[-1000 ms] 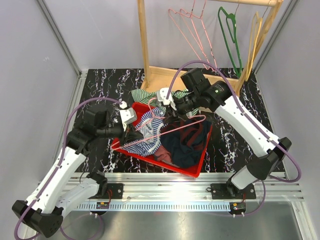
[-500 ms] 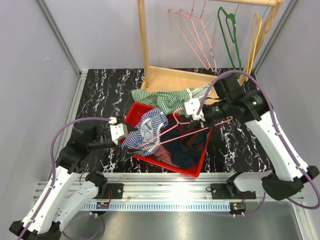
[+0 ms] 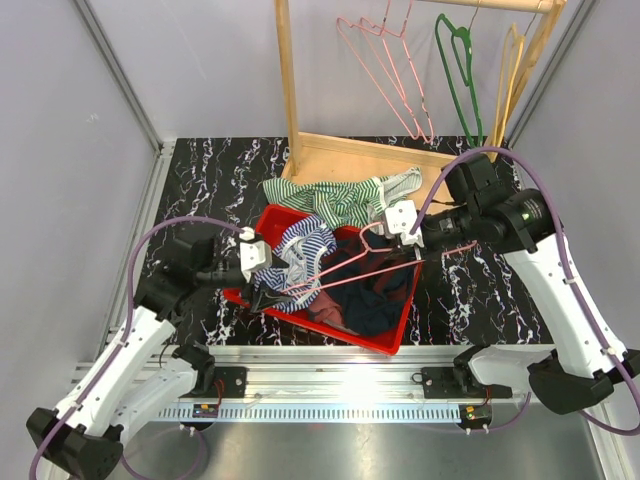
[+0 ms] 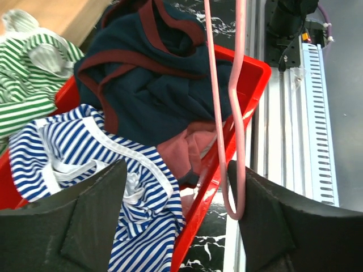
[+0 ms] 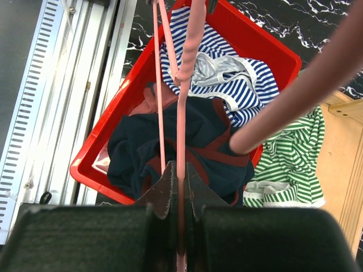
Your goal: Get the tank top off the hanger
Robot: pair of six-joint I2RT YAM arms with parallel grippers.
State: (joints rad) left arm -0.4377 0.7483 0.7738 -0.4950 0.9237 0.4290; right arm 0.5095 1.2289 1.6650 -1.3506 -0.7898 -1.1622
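Observation:
The blue-and-white striped tank top (image 3: 305,245) lies crumpled in the left part of the red bin (image 3: 395,335). My right gripper (image 3: 415,240) is shut on the pink wire hanger (image 3: 360,272) and holds it slanting over the bin. The hanger's far end reaches over the top. The right wrist view shows the jaws (image 5: 180,187) clamped on the hanger wire (image 5: 182,113), above the navy and maroon garment. My left gripper (image 3: 265,285) is open at the bin's left edge. In the left wrist view the top (image 4: 68,153) lies between the spread fingers, and the hanger (image 4: 238,113) runs beside the right finger.
A navy and maroon garment (image 3: 365,290) fills the right of the bin. A green striped garment (image 3: 345,195) lies behind the bin on the wooden rack's base. Pink (image 3: 385,60), green (image 3: 460,60) and yellow (image 3: 510,70) hangers hang on the rack. A metal rail (image 3: 400,360) runs along the front.
My right gripper has carried the hanger to the right. My left gripper stayed at the bin's edge and now stands open with the top slack in the bin.

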